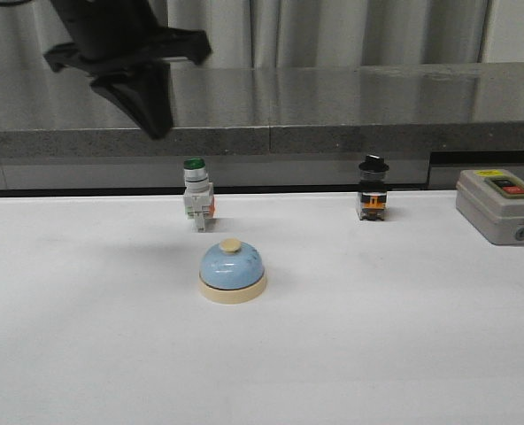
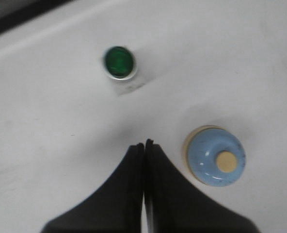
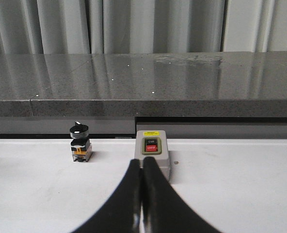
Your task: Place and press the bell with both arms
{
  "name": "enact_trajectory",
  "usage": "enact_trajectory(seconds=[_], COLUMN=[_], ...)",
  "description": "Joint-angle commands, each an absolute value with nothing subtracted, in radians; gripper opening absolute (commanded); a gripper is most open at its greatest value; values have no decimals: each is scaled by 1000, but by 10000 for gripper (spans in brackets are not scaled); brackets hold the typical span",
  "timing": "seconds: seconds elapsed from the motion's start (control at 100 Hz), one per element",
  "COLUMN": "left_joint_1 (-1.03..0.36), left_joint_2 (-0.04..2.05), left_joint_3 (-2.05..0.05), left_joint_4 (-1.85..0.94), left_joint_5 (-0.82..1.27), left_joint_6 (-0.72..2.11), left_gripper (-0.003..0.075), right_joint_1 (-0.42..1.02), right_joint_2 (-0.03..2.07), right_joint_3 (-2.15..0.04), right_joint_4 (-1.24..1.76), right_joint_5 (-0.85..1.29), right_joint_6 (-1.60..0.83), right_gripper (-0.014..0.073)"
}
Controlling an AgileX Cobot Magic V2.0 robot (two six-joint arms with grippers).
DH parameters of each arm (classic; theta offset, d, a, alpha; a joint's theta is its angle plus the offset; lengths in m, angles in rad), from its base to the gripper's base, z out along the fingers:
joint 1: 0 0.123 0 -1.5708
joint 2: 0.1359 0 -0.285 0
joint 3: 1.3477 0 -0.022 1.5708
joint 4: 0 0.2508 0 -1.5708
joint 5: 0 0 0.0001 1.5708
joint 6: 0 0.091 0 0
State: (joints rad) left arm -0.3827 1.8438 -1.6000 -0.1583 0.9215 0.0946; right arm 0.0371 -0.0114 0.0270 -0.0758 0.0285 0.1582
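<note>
The light-blue bell with cream base and cream button stands on the white table, near the middle. My left gripper hangs high above the table, up and to the left of the bell, with its jaws shut and empty. In the left wrist view the bell lies beside the shut left gripper, apart from it. My right gripper is shut and empty, high over the table near the grey box; it does not show in the front view.
A green-capped white push-button switch stands behind the bell; it also shows in the left wrist view. A black-knobbed switch stands at the back right. A grey box with a red button sits at the far right. A dark stone ledge runs behind the table.
</note>
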Motion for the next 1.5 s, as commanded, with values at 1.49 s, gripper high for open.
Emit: enact_trajectory(seconds=[1.49], left_joint_1=[-57], left_joint_2=[660], left_joint_3=[-704], left_joint_4=[-175], left_joint_5=[431], left_joint_6=[65], left_gripper=[-19], right_joint_1=[31], right_joint_2=[-24], right_joint_3=[27], right_joint_4=[-78], right_joint_5=[-57], right_joint_6=[153], right_gripper=[-59])
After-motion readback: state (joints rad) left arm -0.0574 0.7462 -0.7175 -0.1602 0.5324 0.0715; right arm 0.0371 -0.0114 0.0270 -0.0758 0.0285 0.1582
